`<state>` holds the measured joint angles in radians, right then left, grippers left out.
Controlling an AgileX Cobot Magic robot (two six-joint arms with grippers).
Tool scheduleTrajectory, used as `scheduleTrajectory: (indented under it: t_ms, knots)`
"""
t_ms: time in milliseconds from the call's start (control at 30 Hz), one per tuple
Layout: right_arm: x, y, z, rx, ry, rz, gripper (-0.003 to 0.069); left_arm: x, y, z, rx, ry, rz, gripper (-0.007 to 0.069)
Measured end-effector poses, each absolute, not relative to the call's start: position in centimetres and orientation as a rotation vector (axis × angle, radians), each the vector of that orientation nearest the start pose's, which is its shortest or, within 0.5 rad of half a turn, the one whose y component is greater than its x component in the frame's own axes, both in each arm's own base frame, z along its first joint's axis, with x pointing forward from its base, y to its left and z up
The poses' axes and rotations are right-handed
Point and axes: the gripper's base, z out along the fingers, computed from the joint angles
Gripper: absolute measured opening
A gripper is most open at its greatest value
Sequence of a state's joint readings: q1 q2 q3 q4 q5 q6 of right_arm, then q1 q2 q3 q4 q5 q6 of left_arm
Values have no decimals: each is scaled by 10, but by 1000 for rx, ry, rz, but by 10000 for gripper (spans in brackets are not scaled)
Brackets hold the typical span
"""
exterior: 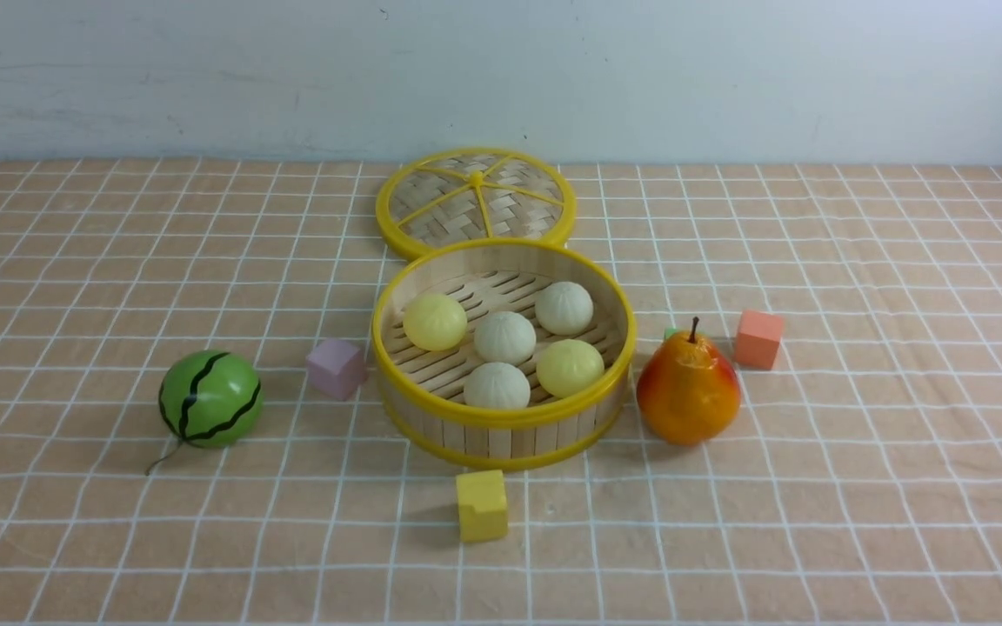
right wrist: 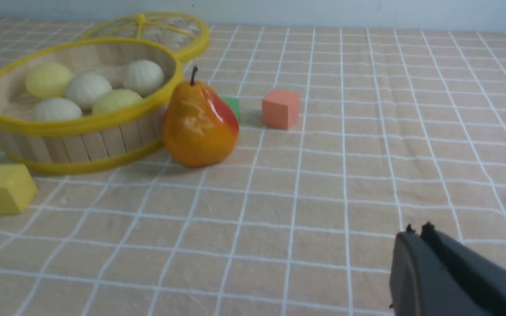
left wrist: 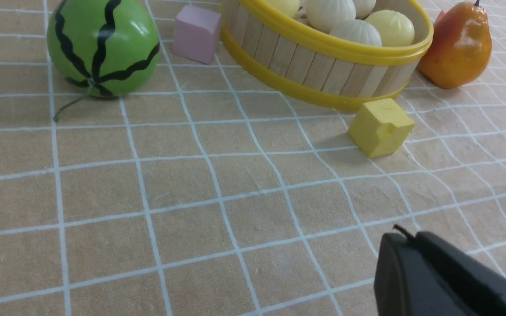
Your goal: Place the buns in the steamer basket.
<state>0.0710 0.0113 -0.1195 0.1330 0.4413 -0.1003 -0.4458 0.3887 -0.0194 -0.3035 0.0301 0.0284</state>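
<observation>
The steamer basket point(exterior: 503, 432) stands mid-table with several buns lying inside it. Three are off-white point(exterior: 505, 336) point(exterior: 564, 307) point(exterior: 497, 386) and two are pale yellow point(exterior: 435, 321) point(exterior: 570, 367). Neither arm shows in the front view. In the left wrist view my left gripper point(left wrist: 404, 239) hangs shut and empty over bare cloth, well short of the steamer basket point(left wrist: 319, 66). The right gripper point(right wrist: 415, 232) is likewise shut on nothing in the right wrist view, far from the steamer basket point(right wrist: 81, 140) and its buns point(right wrist: 87, 89).
The woven lid point(exterior: 476, 202) lies flat behind the basket. A watermelon ball point(exterior: 210, 398) and pink cube point(exterior: 337, 368) sit left of it, a yellow cube point(exterior: 481, 505) in front. On the right are a pear point(exterior: 688, 389), an orange cube point(exterior: 758, 339) and a green cube point(right wrist: 232, 106).
</observation>
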Motion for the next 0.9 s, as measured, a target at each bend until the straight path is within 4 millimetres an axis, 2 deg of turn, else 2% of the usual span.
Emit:
scheduleTrajectory:
  t_ms: [67,133,900]
  knots:
    - [51,8,189,-56,1838,119,0,78,-38,189,170,1905,-500,16]
    - [52,7,174,-23,1873,129,0,78,-38,189,170,1905,-500,17]
    - [52,5,173,-8,1878,113,10,78,-38,189,170,1905,-500,39]
